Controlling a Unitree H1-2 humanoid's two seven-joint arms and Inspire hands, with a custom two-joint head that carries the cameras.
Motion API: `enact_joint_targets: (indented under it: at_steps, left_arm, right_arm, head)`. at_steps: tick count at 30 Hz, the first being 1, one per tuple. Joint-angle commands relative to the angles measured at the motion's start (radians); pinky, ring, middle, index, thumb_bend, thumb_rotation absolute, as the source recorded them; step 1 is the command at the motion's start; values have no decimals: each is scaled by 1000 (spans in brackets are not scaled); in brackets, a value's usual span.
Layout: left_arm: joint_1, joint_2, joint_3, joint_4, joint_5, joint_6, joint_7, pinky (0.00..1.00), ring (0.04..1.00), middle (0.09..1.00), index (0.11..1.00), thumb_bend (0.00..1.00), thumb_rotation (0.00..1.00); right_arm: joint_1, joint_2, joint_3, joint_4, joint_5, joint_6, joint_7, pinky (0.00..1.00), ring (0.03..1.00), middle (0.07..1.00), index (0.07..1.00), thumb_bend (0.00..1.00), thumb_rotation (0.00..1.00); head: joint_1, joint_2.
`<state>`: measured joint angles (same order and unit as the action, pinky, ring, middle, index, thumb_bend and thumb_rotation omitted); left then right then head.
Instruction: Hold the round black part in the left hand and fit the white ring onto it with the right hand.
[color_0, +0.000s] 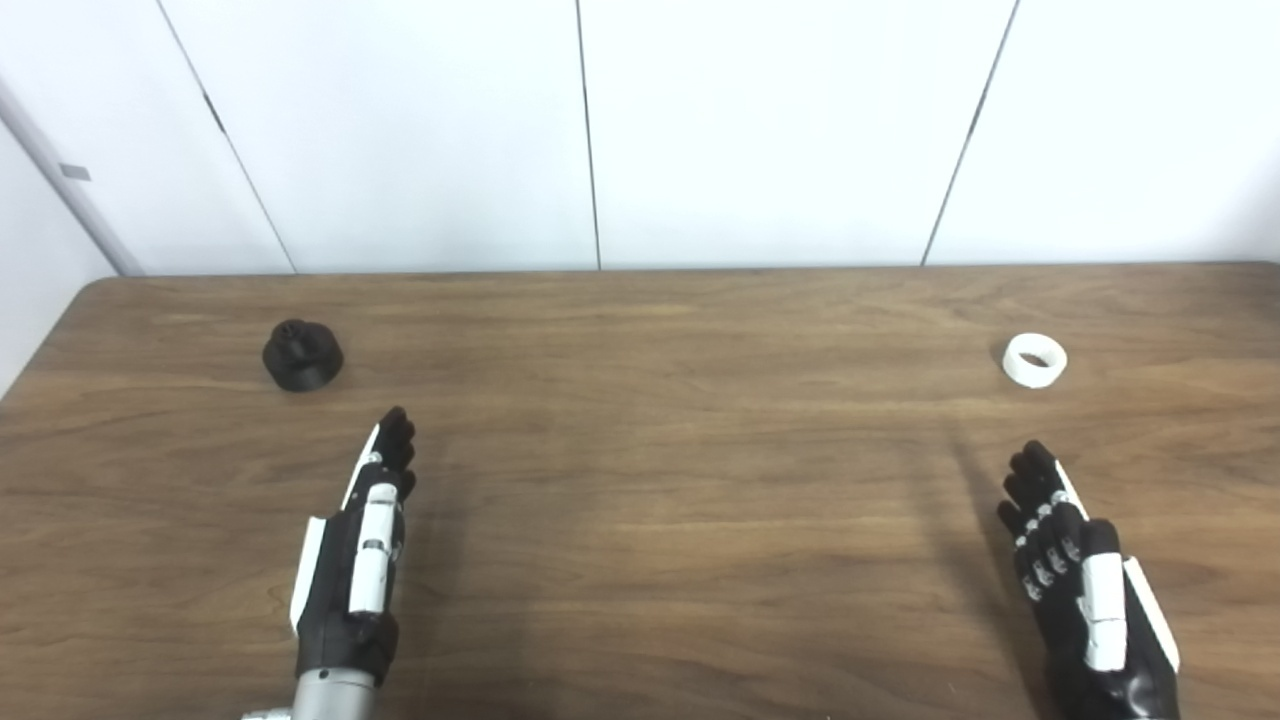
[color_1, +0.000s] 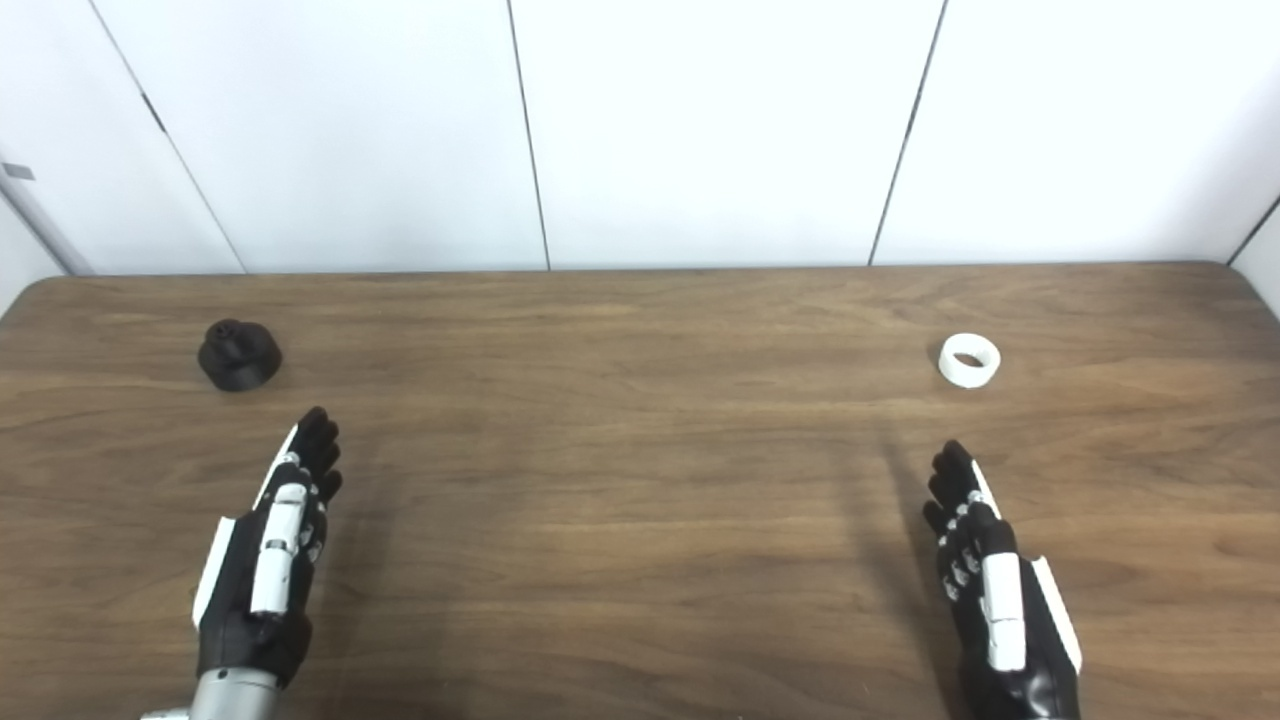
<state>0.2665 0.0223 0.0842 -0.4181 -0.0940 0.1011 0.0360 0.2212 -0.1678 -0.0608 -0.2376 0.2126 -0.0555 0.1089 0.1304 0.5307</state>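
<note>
in the left eye view, a brown wooden table (color_0: 640, 480) runs the full width in front of a white panelled wall (color_0: 760, 130). the round black part (color_0: 302, 354) sits on the table toward the far left, upright on its wider base with a narrower knobbed top; its inside cannot be made out. the white ring (color_0: 1035, 360) lies flat on the table toward the far right, its open centre showing only shadow and nothing in it. the left hand (color_0: 358, 560) comes in from the bottom left, edge-on with fingers straight and pointing away, holding nothing; it is nearer the camera than the black part and a little to the right of it, apart from it. the right hand (color_0: 1080, 580) comes in from the bottom right, likewise edge-on, fingers stretched out and loose, holding nothing; the ring lies beyond its fingertips, clearly apart from them. in the right eye view, the same scene shows with everything shifted toward the left of the picture. the black part stands near the left edge of the table, the ring lies on the right side, and the two are well apart with bare wood between them. both hands are released and empty, each on its own side, neither touching its part, and a faint shadow falls on the wood beside each one.
</note>
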Motion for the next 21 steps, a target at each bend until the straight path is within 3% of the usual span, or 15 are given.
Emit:
enact_joint_targets:
  at_steps: [1, 8, 16, 21]
  left_arm:
    - [207, -28, -10, -38, 17, -57, -1, 1000, 995, 975, 974, 0, 994]
    - [204, -20, -14, -42, 21, -52, -7, 1000, 1000, 987, 986, 0, 998]
    - [199, -24, -18, -46, 38, -51, -5, 1000, 995, 985, 987, 41, 682]
    - [202, -35, -27, -52, 54, -41, 5, 1000, 990, 979, 977, 4, 572]
  right_arm:
    - [6, 7, 5, 4, 8, -12, 16, 1000, 1000, 991, 967, 619, 1000]
    - [2, 0, 3, 5, 13, -14, 21, 1000, 1000, 1000, 982, 620, 1000]
    - [1, -6, -1, 11, 12, -15, 22, 1000, 1000, 999, 980, 633, 1000]
    - [1, -8, -7, 13, 33, -5, 24, 1000, 1000, 999, 984, 631, 1000]
  head:
    - [0, 0]
    - [10, 8]
    - [34, 11]
    - [74, 4]
